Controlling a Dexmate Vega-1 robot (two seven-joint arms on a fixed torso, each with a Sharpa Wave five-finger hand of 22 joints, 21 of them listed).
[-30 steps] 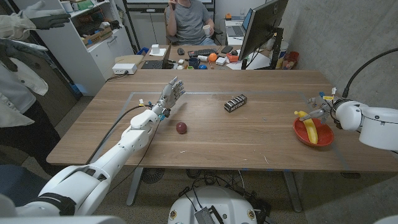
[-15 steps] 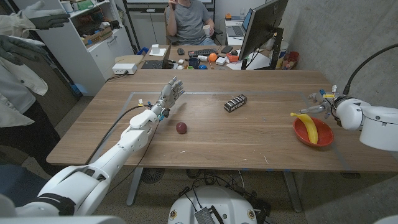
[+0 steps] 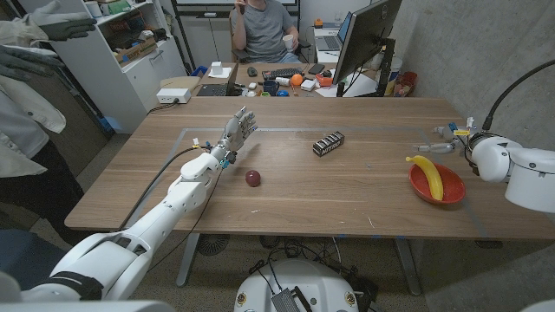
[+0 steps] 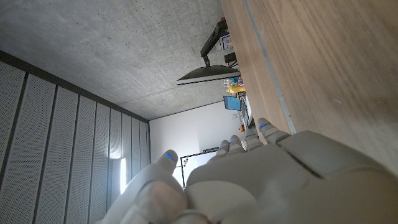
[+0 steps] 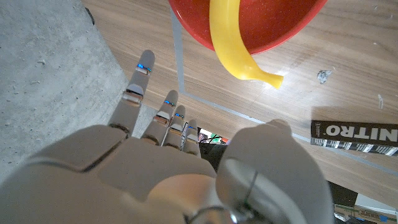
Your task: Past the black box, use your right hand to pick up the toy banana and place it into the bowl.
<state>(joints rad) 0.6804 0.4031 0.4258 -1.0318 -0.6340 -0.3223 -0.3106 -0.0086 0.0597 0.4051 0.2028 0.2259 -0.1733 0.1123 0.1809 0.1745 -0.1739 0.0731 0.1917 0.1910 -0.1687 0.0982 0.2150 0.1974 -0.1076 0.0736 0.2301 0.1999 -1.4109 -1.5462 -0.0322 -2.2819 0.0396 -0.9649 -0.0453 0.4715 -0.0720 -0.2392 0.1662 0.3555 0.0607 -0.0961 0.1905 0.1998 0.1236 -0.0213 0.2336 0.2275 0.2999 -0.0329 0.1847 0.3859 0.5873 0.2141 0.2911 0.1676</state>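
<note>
The yellow toy banana (image 3: pixel 429 174) lies in the red bowl (image 3: pixel 438 192) at the table's right side, its stem end sticking out over the rim; the right wrist view shows banana (image 5: pixel 233 46) and bowl (image 5: pixel 273 28) too. My right hand (image 3: pixel 448 142) hovers just behind the bowl, fingers spread and holding nothing, apart from the banana. The black box (image 3: pixel 329 143) lies mid-table, left of the bowl, and its end (image 5: pixel 354 137) appears in the right wrist view. My left hand (image 3: pixel 238 133) stands over the table's left half, fingers apart, empty.
A dark red round fruit (image 3: pixel 252 178) sits on the table near my left arm. A monitor (image 3: pixel 364 39) and a cluttered desk stand behind the table, where a person (image 3: pixel 263 26) sits. Another person's sleeve (image 3: pixel 22 95) is at the left edge.
My right hand has let go of the banana and drawn back away from the bowl; the banana now lies settled in the bowl. The left arm has stayed still.
</note>
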